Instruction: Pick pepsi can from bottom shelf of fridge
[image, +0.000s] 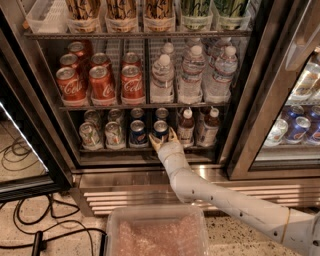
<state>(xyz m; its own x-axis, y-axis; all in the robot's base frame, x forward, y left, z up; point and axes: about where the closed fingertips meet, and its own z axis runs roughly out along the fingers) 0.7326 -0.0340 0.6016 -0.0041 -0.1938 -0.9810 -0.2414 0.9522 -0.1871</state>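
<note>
– At the front edge of the bottom shelf, the lowest dark wire rack of the big stainless-steel fridge, where exactly was the gripper?
– It was directly in front of the small blue aluminium pepsi can, low at its base. The claw was closed, with one yellowish finger on each side of the can, and as far as I could judge it was pressed onto it. The can stood upright on the rack.
– Why did the white jointed arm come in so low?
– I think because there was little headroom above the can. The rack of red Coca-Cola cans and clear water bottles sat just over it, so a flat reach from the front suited best.
– What stood beside the can?
– Just left of it was a second blue can, and further left pale silver-green cans. Just right of it were two small dark bottles with pale caps. These neighbours were close, so the fingers had only narrow gaps to enter.
– What could you not see?
– The lower part of the can was behind the claw, and I could not read its logo. Cans behind it were mostly covered. Well below it, a clear plastic bin was cut off by the frame edge.
</note>
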